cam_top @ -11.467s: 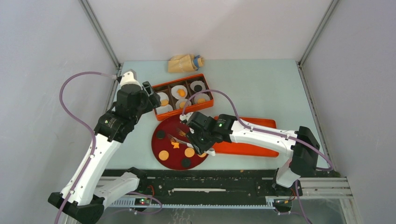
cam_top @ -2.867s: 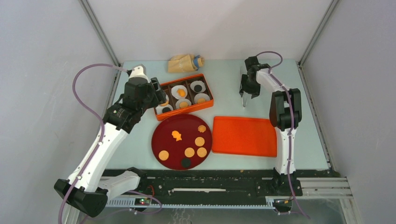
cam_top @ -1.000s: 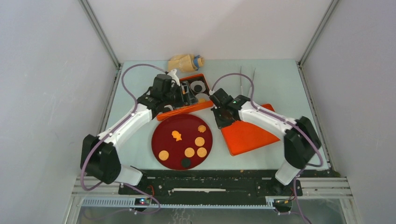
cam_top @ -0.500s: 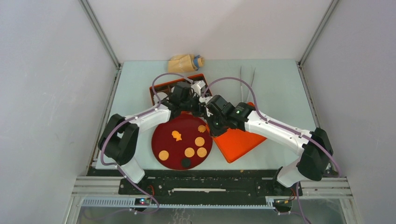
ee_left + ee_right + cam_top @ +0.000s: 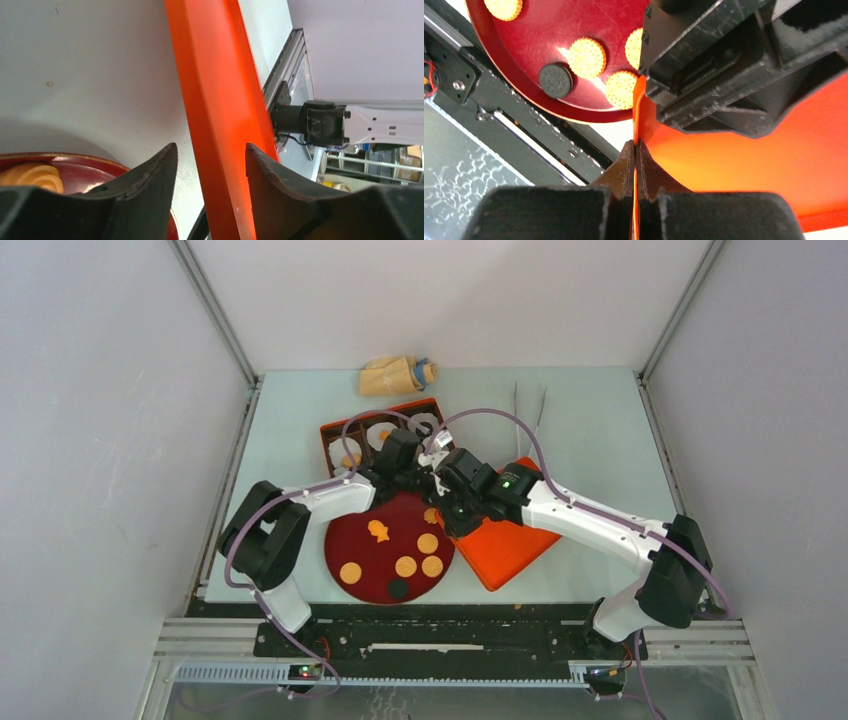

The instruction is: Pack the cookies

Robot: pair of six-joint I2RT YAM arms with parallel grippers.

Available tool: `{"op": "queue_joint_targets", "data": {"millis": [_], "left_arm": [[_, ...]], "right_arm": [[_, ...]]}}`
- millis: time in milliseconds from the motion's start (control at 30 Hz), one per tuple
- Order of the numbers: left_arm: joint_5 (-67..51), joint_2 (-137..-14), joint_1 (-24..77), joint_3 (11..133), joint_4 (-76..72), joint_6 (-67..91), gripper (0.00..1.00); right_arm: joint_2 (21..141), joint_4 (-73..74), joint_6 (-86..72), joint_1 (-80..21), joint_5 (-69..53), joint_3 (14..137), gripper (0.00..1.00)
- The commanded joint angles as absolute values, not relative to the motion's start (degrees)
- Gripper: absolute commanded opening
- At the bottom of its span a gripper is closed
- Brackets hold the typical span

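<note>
Several cookies lie on the dark red plate (image 5: pixel 345 540): tan discs (image 5: pixel 405 566), one dark disc (image 5: pixel 398 588) and an orange irregular one (image 5: pixel 378 530). They also show in the right wrist view as tan discs (image 5: pixel 586 54) and a dark disc (image 5: pixel 555 80). My right gripper (image 5: pixel 448 515) (image 5: pixel 635 146) is shut on the rim of the flat orange lid (image 5: pixel 510 535) (image 5: pixel 744 165), which is tilted beside the plate. My left gripper (image 5: pixel 432 472) (image 5: pixel 210 147) is open, its fingers on either side of the lid's rim (image 5: pixel 215 90) without touching it.
The orange compartment box (image 5: pixel 327 432) with white liners and cookies stands behind the plate. A tan bag (image 5: pixel 395 376) lies at the back. Metal tweezers (image 5: pixel 528 410) lie at the back right. The rail (image 5: pixel 450 635) runs along the near edge.
My right gripper has dragged the lid left, up against the plate, and turned it. My left gripper has swung from the box over to the lid's rim. The box has not shifted.
</note>
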State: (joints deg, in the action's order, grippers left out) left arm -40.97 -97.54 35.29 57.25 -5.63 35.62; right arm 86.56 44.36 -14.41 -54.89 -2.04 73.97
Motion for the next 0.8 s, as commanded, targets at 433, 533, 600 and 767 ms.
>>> {"op": "queue_joint_targets", "data": {"millis": [433,533,600,767], "left_arm": [[-43.0,-95.2,36.4,62.3,3.1,33.9,0.13],[-40.7,-94.6,36.5,66.2,8.3,32.4,0.12],[-39.3,-94.5,36.5,69.2,11.1,31.7,0.12],[-37.7,-95.5,36.4,76.5,17.4,29.6,0.12]], "right_arm": [[82.9,47.9,-10.4,-62.3,17.2,79.9,0.45],[82.4,50.1,-11.1,-65.3,22.2,80.0,0.56],[82.8,52.1,-12.8,-67.4,26.3,80.1,0.58],[86.9,57.4,-17.1,-73.3,35.5,79.6,0.58]]}}
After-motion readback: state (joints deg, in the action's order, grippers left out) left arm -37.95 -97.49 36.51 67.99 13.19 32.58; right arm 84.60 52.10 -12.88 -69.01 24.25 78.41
